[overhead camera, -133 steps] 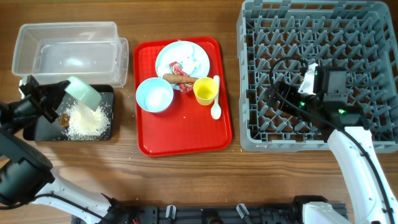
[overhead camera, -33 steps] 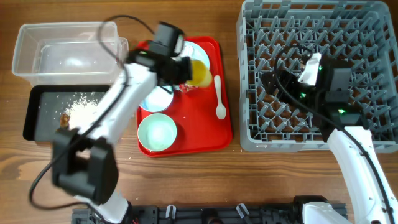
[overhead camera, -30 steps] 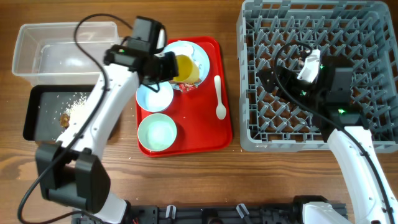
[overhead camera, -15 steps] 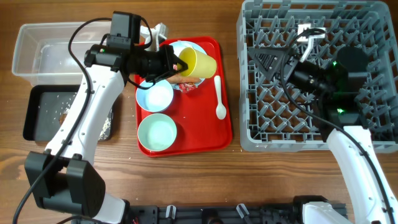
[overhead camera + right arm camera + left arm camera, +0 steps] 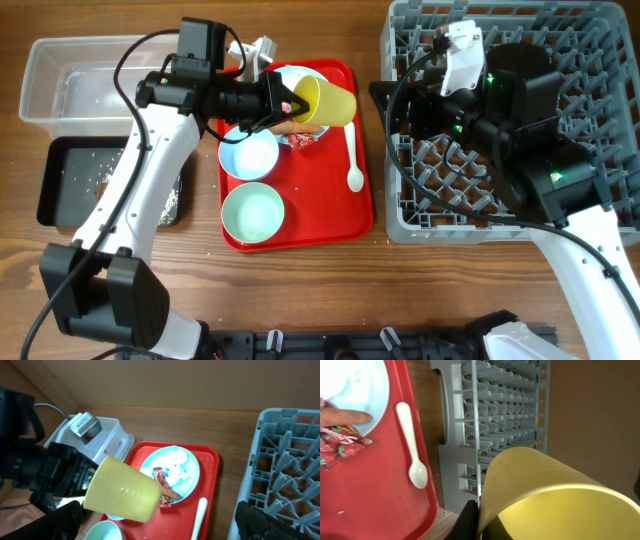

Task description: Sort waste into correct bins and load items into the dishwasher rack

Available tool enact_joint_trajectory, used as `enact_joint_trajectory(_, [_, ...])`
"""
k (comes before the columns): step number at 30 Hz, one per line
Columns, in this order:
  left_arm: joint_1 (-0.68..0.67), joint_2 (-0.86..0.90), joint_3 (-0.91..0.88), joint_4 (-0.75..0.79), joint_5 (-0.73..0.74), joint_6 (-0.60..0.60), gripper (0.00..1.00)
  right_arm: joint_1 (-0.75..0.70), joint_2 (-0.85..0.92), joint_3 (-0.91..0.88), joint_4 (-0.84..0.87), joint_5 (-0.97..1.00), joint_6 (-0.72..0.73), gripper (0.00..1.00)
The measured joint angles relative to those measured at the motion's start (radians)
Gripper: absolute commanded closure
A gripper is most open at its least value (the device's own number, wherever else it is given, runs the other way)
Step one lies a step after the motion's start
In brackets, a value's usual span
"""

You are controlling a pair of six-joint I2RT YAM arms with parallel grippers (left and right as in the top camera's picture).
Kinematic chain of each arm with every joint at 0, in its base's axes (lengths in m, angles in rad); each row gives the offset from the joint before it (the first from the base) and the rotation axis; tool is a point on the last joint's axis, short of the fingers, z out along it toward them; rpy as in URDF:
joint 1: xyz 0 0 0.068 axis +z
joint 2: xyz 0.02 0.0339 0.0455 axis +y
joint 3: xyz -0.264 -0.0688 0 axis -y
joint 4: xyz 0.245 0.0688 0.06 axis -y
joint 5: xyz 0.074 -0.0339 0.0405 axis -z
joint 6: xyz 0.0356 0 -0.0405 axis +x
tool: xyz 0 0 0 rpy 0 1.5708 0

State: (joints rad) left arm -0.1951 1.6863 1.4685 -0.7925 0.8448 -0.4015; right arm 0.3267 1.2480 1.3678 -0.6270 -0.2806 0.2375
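Left gripper (image 5: 292,103) is clamped on the rim of the small yellow plastic cup (image 5: 330,100). The cup is tipped on its side with the mouth facing back toward the gripper, and it's held in the air, not resting on anything. It's over the right edge of the round pale blue plate (image 5: 283,78), which sits at the back of the flat red plastic serving tray (image 5: 300,228).

The plate has a brown sausage-like food piece (image 5: 170,494), a red-and-white wrapper (image 5: 160,478) and some crumpled white tissue (image 5: 179,466) on it. The white plastic spoon (image 5: 352,160) lies flat on the red tray just right of the plate, bowl end toward the robot. There are two small bowls on the tray's left half, both upright. The pale blue bowl (image 5: 248,152) is right in front of the plate, and the mint bowl (image 5: 253,212) is in front of that one.

Right gripper (image 5: 157,515) hangs over the back left corner of the big square grey plastic dishwasher rack (image 5: 470,228). Its wrist view shows the jaws spread wide with nothing between them. The rack sits on the wooden table (image 5: 300,290) just right of the red tray.

Left of the red tray, the clear plastic rectangular tub (image 5: 60,60) is at the back. The shallow black rectangular tray (image 5: 60,195) sits just in front of it. Loose white rice (image 5: 170,203) is scattered in the black tray, along with a small brown bit (image 5: 103,186), and the left arm hides part of that.
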Motion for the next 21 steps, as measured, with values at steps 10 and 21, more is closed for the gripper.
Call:
enact_joint_trajectory(10, [0.017,0.0,0.0,-0.084,0.175,0.127,0.96,-0.01,0.108,0.0,0.148,-0.348,-0.194,0.06])
enact_joint_trajectory(21, [0.231,0.0,0.001,-0.023,0.452,0.13,0.96,-0.268,0.426,0.002,0.61,-1.041,-0.097,0.07])
